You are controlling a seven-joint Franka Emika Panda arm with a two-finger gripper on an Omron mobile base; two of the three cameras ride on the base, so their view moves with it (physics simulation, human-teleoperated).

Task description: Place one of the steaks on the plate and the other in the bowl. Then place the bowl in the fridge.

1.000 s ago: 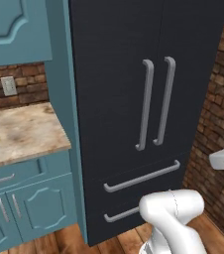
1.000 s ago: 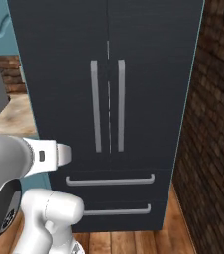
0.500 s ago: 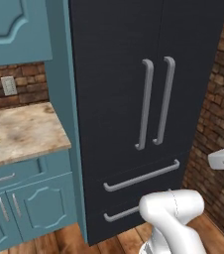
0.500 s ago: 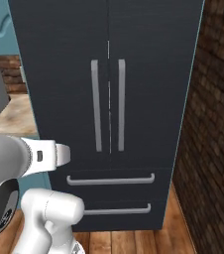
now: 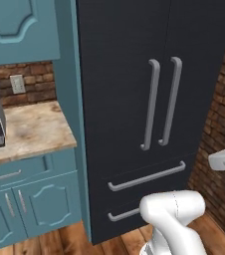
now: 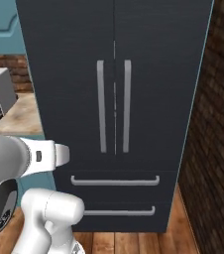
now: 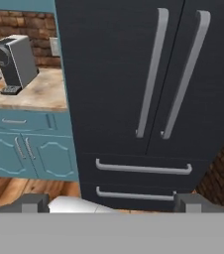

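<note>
The fridge [image 5: 134, 99] stands straight ahead with both upper doors shut, its two long grey bar handles [image 5: 162, 104] side by side at the door seam and two drawer handles [image 5: 144, 177] below. To its left is the teal cabinet run, with a marble worktop [image 5: 30, 132] that carries a grey coffee machine [image 7: 15, 62] near the back wall. In the hand view the fingers [image 7: 111, 203] are spread wide with nothing between them, pointing toward the lower part of the fridge, well apart from any handle.

No steak, plate or bowl lies on the visible worktop, and I cannot tell how far the sorting has gone. With the doors closed, the step in hand appears to be opening the fridge.

The two bar handles sit close together, so a poorly centred reach could catch both or slip between them against the door. A grip taken low on the bar would give poor leverage. The door swinging out could strike the arm, which stands close in front. The brick wall [image 6: 213, 124] on the right may limit that door's travel.
</note>
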